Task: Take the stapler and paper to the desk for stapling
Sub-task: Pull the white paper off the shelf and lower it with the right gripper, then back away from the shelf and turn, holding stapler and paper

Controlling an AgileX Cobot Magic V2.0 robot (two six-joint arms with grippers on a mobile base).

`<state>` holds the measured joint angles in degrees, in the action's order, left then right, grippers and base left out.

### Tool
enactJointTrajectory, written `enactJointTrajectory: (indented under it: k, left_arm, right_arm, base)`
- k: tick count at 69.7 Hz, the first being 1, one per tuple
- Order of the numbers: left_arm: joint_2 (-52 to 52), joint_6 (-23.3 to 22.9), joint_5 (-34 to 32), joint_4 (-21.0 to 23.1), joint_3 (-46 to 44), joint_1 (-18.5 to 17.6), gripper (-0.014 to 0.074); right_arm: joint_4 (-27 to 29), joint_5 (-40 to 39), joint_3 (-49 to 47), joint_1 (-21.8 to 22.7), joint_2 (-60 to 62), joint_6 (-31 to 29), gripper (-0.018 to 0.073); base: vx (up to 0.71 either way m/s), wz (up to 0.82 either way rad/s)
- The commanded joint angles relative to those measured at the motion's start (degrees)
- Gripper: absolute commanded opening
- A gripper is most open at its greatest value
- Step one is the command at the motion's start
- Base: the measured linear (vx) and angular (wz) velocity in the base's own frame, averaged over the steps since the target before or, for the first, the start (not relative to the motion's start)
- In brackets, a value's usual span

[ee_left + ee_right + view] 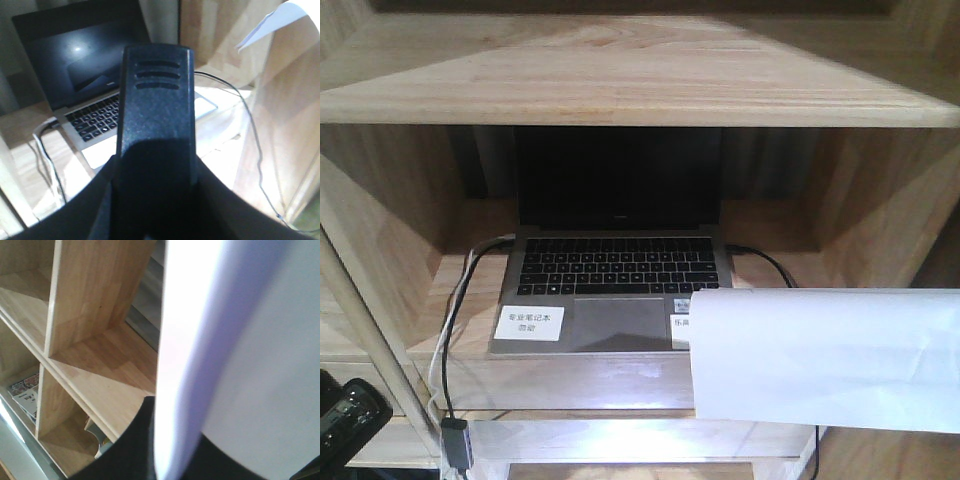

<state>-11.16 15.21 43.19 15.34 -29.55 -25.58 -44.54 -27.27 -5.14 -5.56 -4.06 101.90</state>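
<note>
Exterior front-facing: paper (825,355) hangs in the air at right, in front of the shelf unit (620,90), covering a corner of the open laptop (610,270). Left wrist-mounted: left pincer (156,170) pinches the black stapler (155,100), laptop behind. Right wrist-mounted: right pincer (175,450) pinches the paper's lower edge.

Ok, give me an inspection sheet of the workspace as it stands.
Surface: wooden surface, laptop open on it.
Job's things: stapler and paper, both held off the surface.
Clutter: white labels on the laptop; printed items in a shelf compartment.
Grippers: left gripper shut on stapler; right gripper shut on paper.
Cables: black and white leads left of laptop, black lead right.
Surroundings: wooden shelf unit.
</note>
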Motion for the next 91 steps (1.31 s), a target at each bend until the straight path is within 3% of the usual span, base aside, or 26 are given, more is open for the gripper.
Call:
enactJointTrajectory:
  k: [1, 91]
  left_arm:
    - [-0.5, -0.1, -6.3, 1.5, -1.6, -0.3, -0.0007]
    - [-0.5, -0.1, -6.3, 1.5, -1.6, -0.3, -0.0007]
  right_arm:
    - [0.7, -2.3, -1.7, -0.2, -0.7, -0.1, -0.0005]
    - [0.7, -2.4, -1.7, -0.2, -0.7, -0.1, -0.0005]
  base:
    - [-0.08, -0.06]
    - [-0.16, -0.01]
